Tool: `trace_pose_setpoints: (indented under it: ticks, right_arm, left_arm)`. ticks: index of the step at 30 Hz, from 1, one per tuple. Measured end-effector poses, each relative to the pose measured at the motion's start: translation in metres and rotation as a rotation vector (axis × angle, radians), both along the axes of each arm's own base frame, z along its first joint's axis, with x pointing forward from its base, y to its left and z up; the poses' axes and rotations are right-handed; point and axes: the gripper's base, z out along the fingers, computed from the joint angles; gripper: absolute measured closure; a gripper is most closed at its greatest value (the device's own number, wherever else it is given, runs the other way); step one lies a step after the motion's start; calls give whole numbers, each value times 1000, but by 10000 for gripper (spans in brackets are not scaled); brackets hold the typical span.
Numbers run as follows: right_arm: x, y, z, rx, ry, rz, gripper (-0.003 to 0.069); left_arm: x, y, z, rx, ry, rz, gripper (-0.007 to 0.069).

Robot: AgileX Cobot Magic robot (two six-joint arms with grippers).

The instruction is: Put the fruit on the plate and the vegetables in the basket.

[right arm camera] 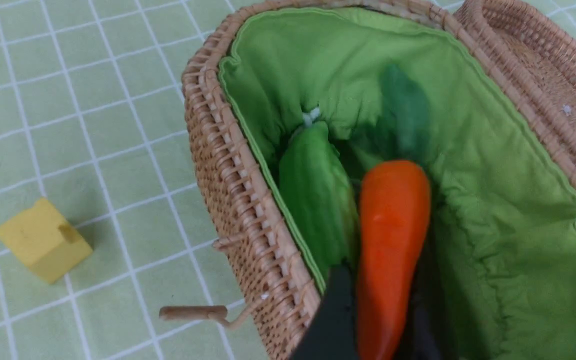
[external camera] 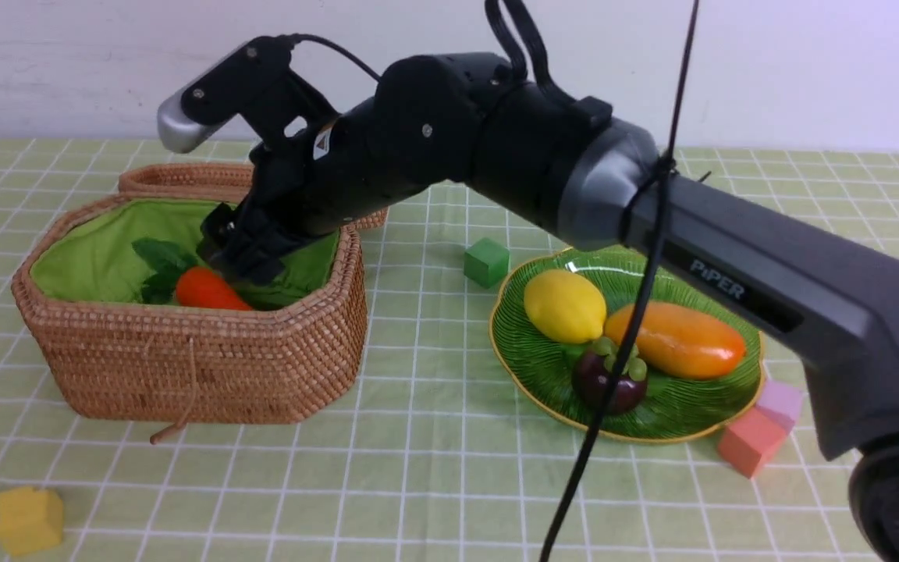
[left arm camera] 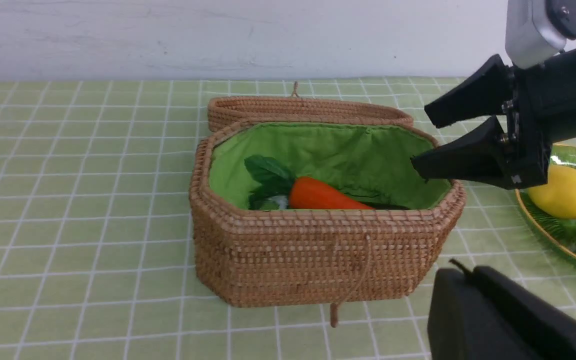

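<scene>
Two pincers: right pincer (left arm camera: 420, 142) agape, empty, above basket (left arm camera: 318, 255) rim, carrot (left arm camera: 325, 196) inside; left clamped, empty.

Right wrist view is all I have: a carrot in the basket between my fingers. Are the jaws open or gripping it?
Observer: Open. The left wrist view shows the right gripper with its jaws spread wide at the basket rim, and the carrot lying inside.
Operator: Any fruit off the plate?
Observer: No. In the front view the lemon, mango and mangosteen all sit on the plate.
Operator: And the left gripper?
Observer: The left gripper is shut, holding nothing.
</scene>
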Motion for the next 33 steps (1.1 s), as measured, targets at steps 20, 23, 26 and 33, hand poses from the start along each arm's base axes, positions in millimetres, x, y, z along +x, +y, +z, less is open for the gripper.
trace_pose_setpoints:
  ticks: [20, 23, 26, 33]
  right_arm:
    - [-146, -180, 173, -96, 94, -404, 675]
    - [-174, -206, 158, -90, 176, -446, 674]
    - [-195, -225, 137, -95, 258, -497, 672]
    - [-244, -269, 88, -92, 396, -596, 667]
  left_arm:
    - [-44, 18, -20, -309, -312, -250, 616]
    - [-42, 11, -40, -329, -315, -298, 616]
    - [-37, 0, -55, -317, -295, -329, 616]
    - [-26, -18, -90, -278, -255, -383, 608]
